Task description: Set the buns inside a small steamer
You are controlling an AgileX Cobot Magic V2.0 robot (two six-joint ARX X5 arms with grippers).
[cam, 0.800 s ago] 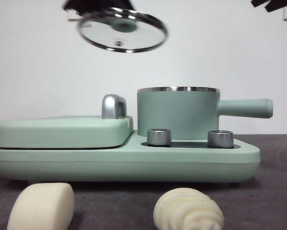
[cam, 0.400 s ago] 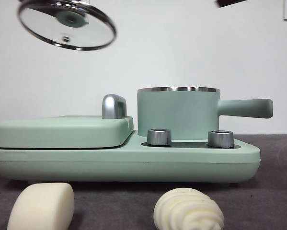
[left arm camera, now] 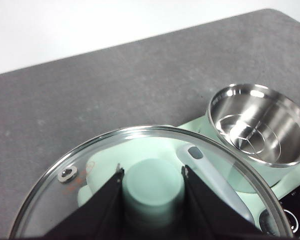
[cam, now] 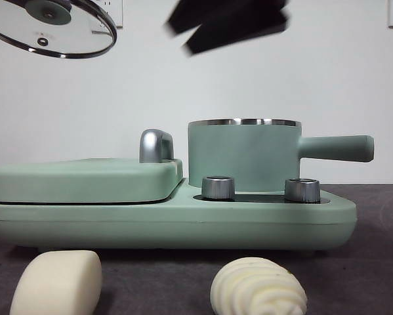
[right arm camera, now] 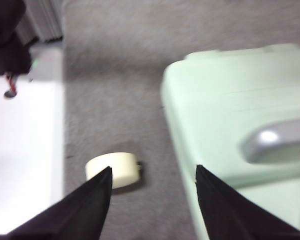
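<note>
Pinching the green knob (left arm camera: 153, 187), the left gripper (left arm camera: 153, 192) is holding the round glass lid (cam: 52, 27) up high. Below the spread-open right gripper (right arm camera: 152, 182) is lying the smooth cream-white oblong bun (right arm camera: 113, 170).

Left gripper (left arm camera: 152, 187) is raised high at the left side of the scene, jaws clamped on the green knob (left arm camera: 153, 186) of the glass lid (cam: 52, 27), lid hanging tilted. Right gripper (right arm camera: 152, 186) hangs high above the appliance, jaws spread apart with nothing between them, blurred in the front view (cam: 227, 23).
</note>
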